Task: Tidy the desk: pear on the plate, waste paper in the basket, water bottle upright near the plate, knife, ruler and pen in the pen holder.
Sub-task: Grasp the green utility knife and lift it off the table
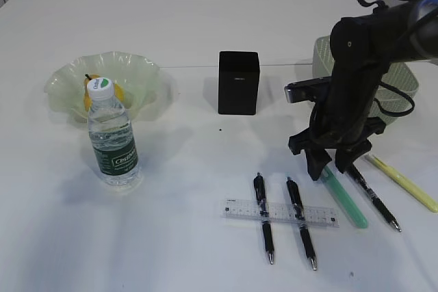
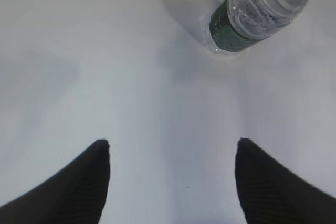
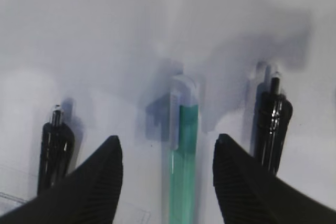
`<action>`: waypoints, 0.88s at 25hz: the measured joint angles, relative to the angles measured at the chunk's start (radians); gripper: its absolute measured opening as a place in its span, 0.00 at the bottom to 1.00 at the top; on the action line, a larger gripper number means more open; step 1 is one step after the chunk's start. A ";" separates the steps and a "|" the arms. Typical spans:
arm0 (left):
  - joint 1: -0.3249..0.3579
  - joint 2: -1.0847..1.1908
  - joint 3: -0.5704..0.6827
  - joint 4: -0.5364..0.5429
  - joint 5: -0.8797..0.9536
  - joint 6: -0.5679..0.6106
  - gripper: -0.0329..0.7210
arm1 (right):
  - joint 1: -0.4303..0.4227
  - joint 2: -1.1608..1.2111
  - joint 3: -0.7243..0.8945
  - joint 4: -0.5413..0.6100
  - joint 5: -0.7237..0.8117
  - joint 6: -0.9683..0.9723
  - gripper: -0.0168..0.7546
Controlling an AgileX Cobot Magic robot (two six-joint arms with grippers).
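Closest to the camera on the white counter (image 1: 205,18), a clear ruler (image 1: 279,213) lies flat with two black pens across it, the left pen (image 1: 263,217) and the middle pen (image 1: 301,221) both running over the top of it. Just right of those there's a green utility knife (image 1: 345,200), then a third black pen (image 1: 373,197), then a yellow pen-shaped thing (image 1: 404,182) angled off toward the edge.

The right tool (image 1: 337,166) hangs right over the far end of the knife with its fingers spread, one on each side of the green body. The right wrist view shows it nicely: knife (image 3: 182,177) sits in the gap, and neither finger looks like it's touching it.

Over on the left, the water bottle (image 1: 113,136) stands upright, just in front of the plate (image 1: 137,76), which is a frilly pale green glass dish with the pear (image 1: 92,94) sitting in it behind the bottle cap. The left tool (image 2: 170,169) only shows in its own wrist view, fingers wide apart over bare counter, with the bottle's base (image 2: 233,30) a bit beyond it.

Further back, the black pen holder (image 1: 238,82) stands mid-counter, and the green mesh basket (image 1: 404,80) sits behind the right arm, partly hidden.
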 joint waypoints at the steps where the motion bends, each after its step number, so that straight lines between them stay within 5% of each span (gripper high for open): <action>1: 0.000 0.000 0.000 0.000 0.000 0.000 0.74 | 0.000 0.006 0.000 0.000 0.000 0.000 0.55; 22: 0.000 0.000 0.000 0.000 0.000 0.000 0.74 | 0.000 0.019 -0.002 -0.009 -0.048 0.000 0.55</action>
